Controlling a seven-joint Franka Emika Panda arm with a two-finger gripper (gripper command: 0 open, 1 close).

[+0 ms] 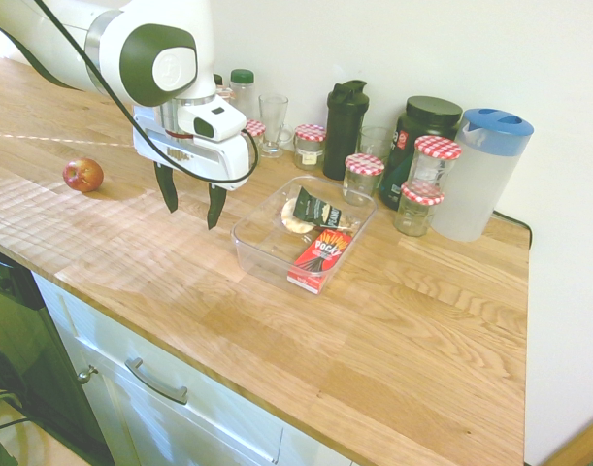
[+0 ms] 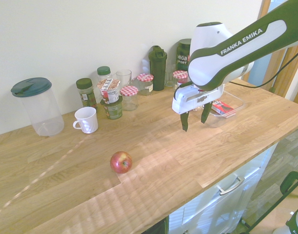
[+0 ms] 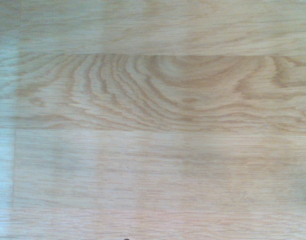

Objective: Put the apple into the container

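The gripper [image 1: 191, 209] hangs above the wooden counter [image 1: 412, 325], its two fingers spread apart with nothing between them. The apple [image 2: 121, 162], red with yellowish patches, sits on the counter, well apart from the gripper. On the gripper's other side from the apple, near it, is the clear plastic container [image 1: 249, 254], which holds a red Pocky box [image 1: 318, 260] and a dark green packet [image 1: 316, 208]. Beyond the container from the gripper stand jars with red-checked lids [image 1: 419, 195] and a blue-lidded pitcher [image 1: 476, 184]. The wrist view shows only wood grain.
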